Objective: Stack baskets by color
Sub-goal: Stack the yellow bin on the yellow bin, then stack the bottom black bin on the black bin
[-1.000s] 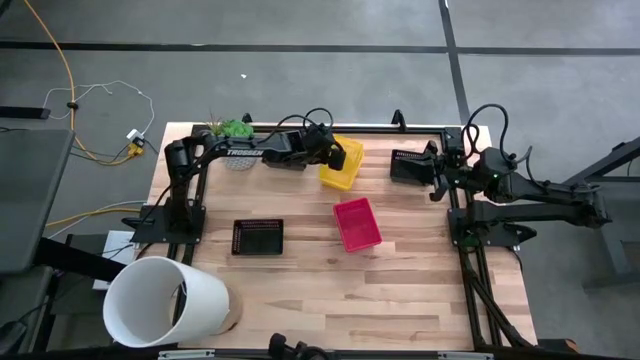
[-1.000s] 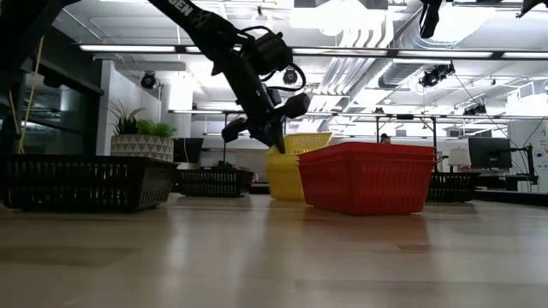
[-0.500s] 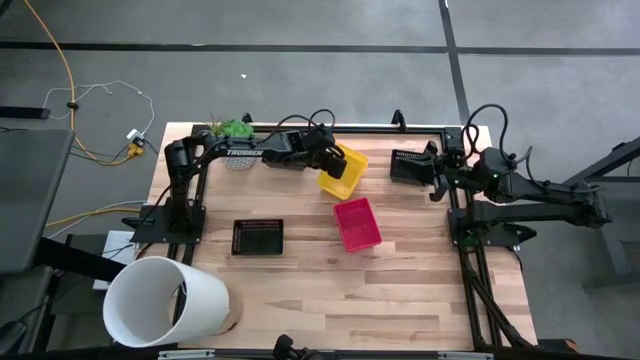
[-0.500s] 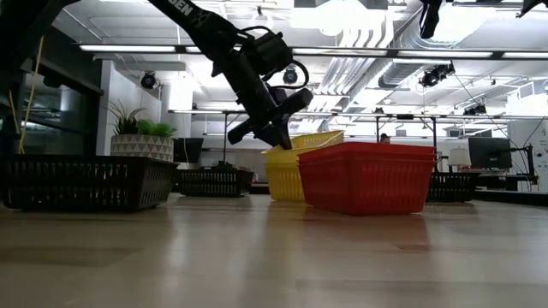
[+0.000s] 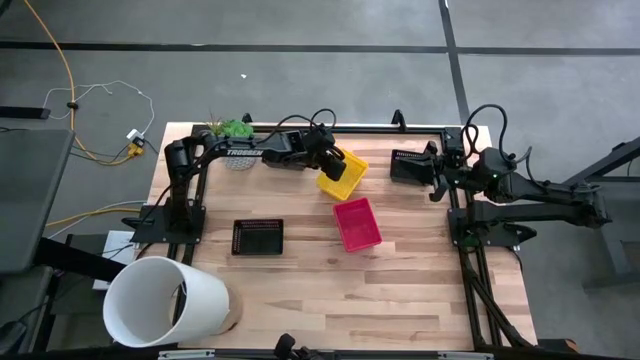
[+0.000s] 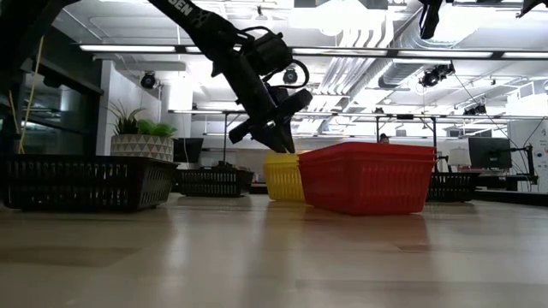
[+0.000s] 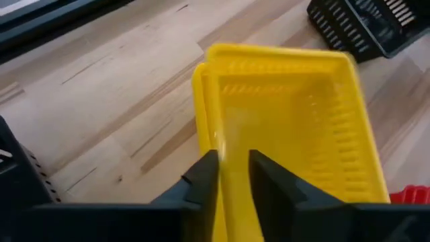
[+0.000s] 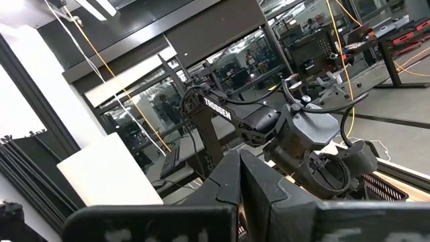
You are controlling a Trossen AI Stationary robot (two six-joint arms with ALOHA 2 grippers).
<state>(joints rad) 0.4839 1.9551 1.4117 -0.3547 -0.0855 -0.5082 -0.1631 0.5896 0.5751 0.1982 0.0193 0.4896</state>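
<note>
— Any lettering you can actually read?

— Only brand lettering on the arms. On the left arm (image 8: 232, 115), seen from the right wrist camera, white capitals run along the upper link, and "ROSSEN" is what can be made out (the first letter is lost at the joint).

— And from table height?

— The same arm (image 6: 190, 14) shows white letters ending in "EN" near the top edge; the rest is cut off.

— From above?

— Small white lettering sits on that arm near the far table edge, reading "TROSSEN". The baskets, the white cylinder and the table carry no text that I can make out.
</note>
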